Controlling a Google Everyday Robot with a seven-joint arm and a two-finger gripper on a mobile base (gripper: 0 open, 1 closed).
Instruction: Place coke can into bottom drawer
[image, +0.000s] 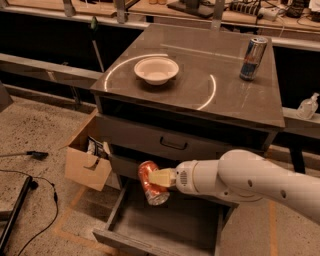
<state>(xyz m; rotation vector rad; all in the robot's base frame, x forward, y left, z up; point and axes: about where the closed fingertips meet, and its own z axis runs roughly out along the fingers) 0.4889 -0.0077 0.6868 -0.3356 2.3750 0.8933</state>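
Dim warm light, ring glare on cabinet top (200, 60), claw (157, 180) above shadowy bottom drawer (175, 227)

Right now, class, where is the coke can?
In the camera view, low and left of centre, the gripper holds the coke can tilted above the open bottom drawer.
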